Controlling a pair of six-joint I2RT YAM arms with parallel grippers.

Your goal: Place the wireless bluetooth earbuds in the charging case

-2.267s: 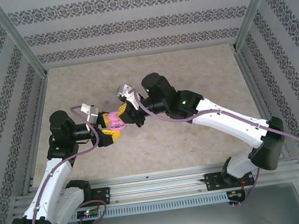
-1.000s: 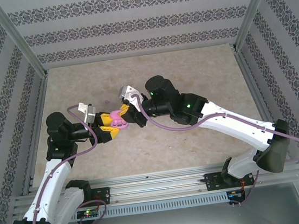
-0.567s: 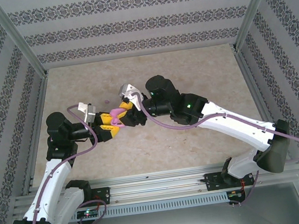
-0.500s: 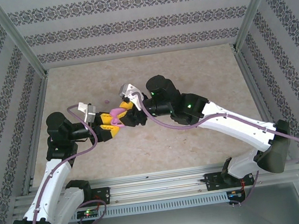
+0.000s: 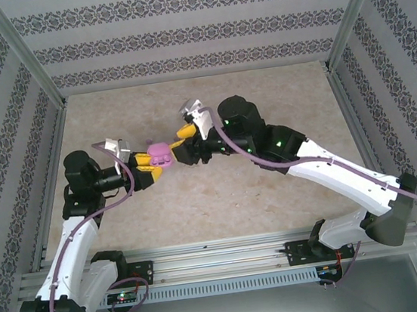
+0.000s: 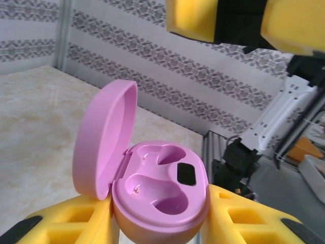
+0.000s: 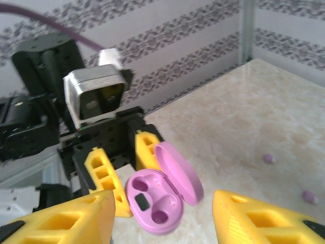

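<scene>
The pink charging case (image 6: pixel 162 190) stands clamped between my left gripper's (image 6: pixel 160 203) yellow fingers (image 6: pixel 66 223). Its lid (image 6: pixel 104 137) is swung up and both sockets are bare. From above, the case (image 5: pixel 160 154) hangs over the table's left middle in the left gripper (image 5: pixel 155 165). My right gripper (image 5: pixel 179 146) is just to its right, open, apart from the case and holding nothing. Seen from the right wrist, the case (image 7: pixel 152 203) lies beyond that gripper (image 7: pixel 163 195). Two pink-purple earbuds (image 7: pixel 269 158) (image 7: pixel 308 196) rest on the table to the right.
The beige tabletop (image 5: pixel 221 192) is fenced by patterned walls and a metal frame (image 5: pixel 26 64). Both arm bases sit on the rail (image 5: pixel 221 257) at the near edge.
My right gripper, shut at the case's lid a second ago, has opened and drawn back to the right. The left gripper has shifted slightly with the case, whose lid now stands open.
</scene>
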